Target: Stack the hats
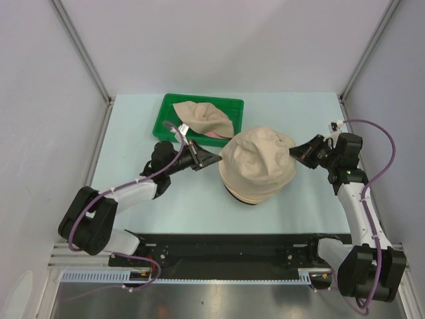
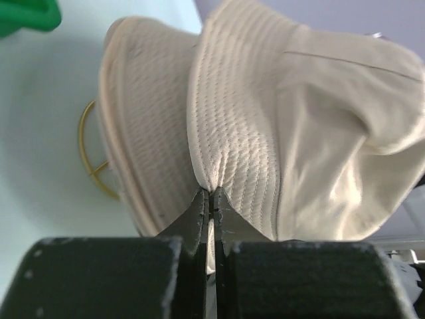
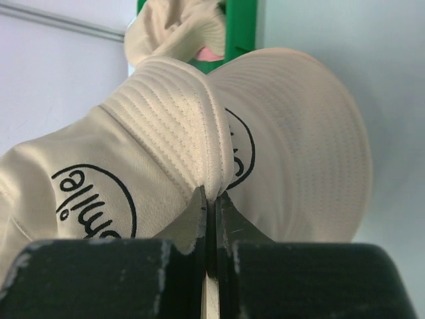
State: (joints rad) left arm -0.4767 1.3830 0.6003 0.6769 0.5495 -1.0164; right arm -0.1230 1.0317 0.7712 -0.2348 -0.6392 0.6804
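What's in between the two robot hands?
The top beige hat, pinched at its brim by the left gripper and right gripper; the top view shows it.

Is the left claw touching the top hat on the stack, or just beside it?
Touching. The left wrist view shows the left claw shut on a fold of the top hat at its brim, with fabric pinched between its tips.

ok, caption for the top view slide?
Left gripper and right gripper pinch opposite brim edges of the top hat on the stack; another hat lies in the green tray.
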